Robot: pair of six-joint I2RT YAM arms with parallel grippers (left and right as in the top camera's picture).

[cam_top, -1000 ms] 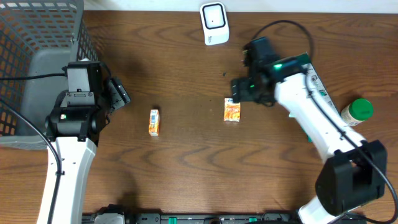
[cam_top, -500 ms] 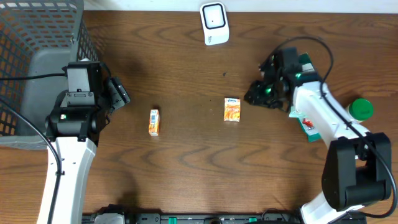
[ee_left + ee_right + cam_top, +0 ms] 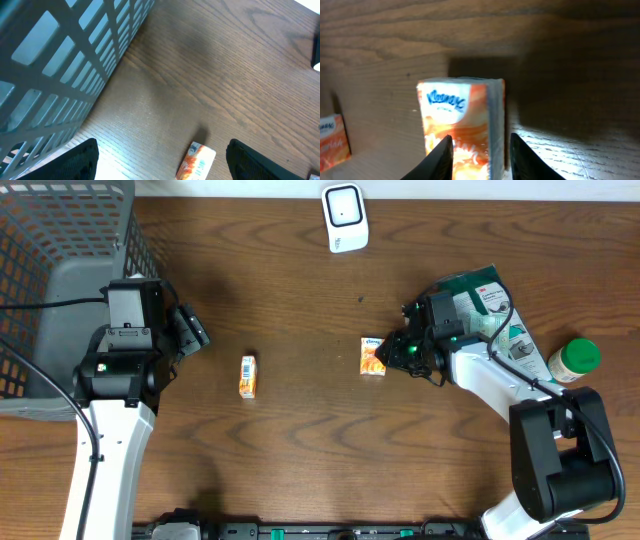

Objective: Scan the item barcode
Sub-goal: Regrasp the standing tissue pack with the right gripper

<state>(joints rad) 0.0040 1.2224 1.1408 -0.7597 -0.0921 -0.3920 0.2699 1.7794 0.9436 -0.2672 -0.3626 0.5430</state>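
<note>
1. My right gripper [image 3: 480,144] has its fingers drawn partway in around the near end of the Kleenex pack [image 3: 373,357]. The pack lies flat on the table [image 3: 300,450], on my side of the scanner [image 3: 345,218] and slightly to its right. One finger overlaps the printed face and the other sits just off the side edge, so I cannot tell whether I am truly clamped on it. A hold this shallow could let the pack twist or pop free as I lift.
2. The pack looks soft, so squeezing harder might crumple it. No barcode shows on the face I see, so I may present the wrong side.
3. Right of the scanner and nearer me, a green packet [image 3: 478,295] and a green-lidded bottle [image 3: 574,358] sit beside my forearm. A wide swing could knock them.
4. The scanner looks small and light, and coming in too close could shove it.
5. Left of the scanner and nearer me lies a second orange pack [image 3: 248,376]. Far left, my left gripper [image 3: 196,332] hangs released and empty beside the basket [image 3: 60,260]. If I scan that second pack's code by accident, it would muddle the read.
</note>
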